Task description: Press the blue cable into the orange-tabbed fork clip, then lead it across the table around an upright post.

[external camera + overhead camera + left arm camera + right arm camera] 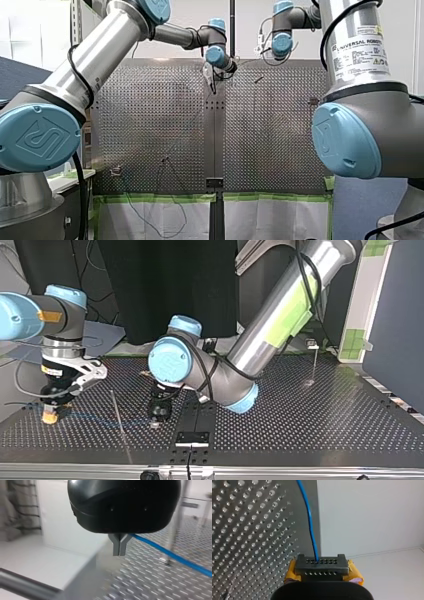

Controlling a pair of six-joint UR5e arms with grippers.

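The blue cable (100,418) lies low over the perforated table (310,420), stretched between my two grippers. My right gripper (50,415), with yellow pads, stands at the top view's left by the table edge. It is shut on the cable (309,517), which rises out from between its fingers (322,563). My left gripper (159,415) points down at the table's middle. Its metal fingers (119,551) are shut together, and the cable (175,557) runs off from behind them to one side. I cannot pick out the orange-tabbed clip with certainty.
A thin upright post (315,365) stands at the top view's right, and another thin rod (120,425) rises between the grippers. A black bracket (192,437) sits at the table's seam. Small fixtures (116,171) stand near the front view's lower left.
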